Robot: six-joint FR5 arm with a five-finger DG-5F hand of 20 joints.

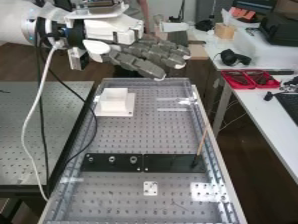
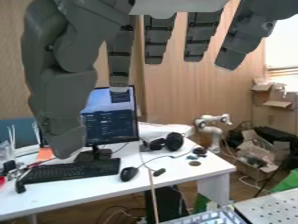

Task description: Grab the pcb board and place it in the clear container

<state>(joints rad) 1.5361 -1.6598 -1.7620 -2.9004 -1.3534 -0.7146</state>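
In the high view the hand (image 1: 143, 54) is above the bench's far end, its fingers bent and nothing held. The wrist view has the hand (image 2: 63, 85) with its thumb and fingers apart. Below and nearer in the high view, a small pale plate with holes (image 1: 150, 188) lies flat on the bench; I cannot tell whether it is the pcb board. Faint transparent edges (image 1: 173, 104) at the bench's far right may belong to the clear container, but its outline is unclear.
On the perforated bench (image 1: 159, 135) stand a white block on a square base (image 1: 114, 102) and two dark strips (image 1: 110, 161), with a thin wooden stick (image 1: 201, 142) upright at the right. Cables hang at the left. A side table (image 2: 193, 172) holds a monitor (image 2: 110, 117) and keyboard.
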